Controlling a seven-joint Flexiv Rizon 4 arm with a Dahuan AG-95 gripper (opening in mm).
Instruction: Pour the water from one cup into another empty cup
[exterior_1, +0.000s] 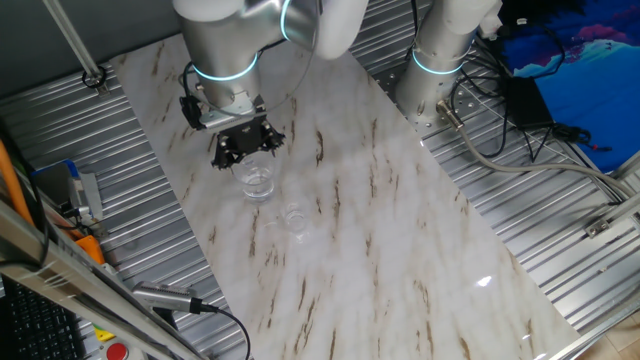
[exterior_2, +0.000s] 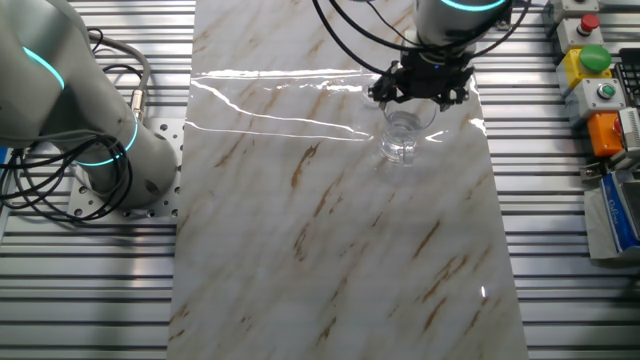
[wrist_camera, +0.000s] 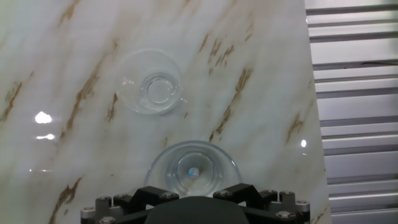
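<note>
Tumbler (exterior_1: 258, 181) upright near table (exterior_1: 400, 230) edge, gripper (exterior_1: 245, 148) just above, finger state unclear, small cup (exterior_1: 295, 217) nearby.

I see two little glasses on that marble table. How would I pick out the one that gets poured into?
Start at the black two-finger gripper hanging over the white brown-veined marble tabletop. Right beneath it stands the larger clear tumbler. Just past that, apart from it on bare marble, stands the smaller, lower clear cup, handleless and with nothing above it.
</note>
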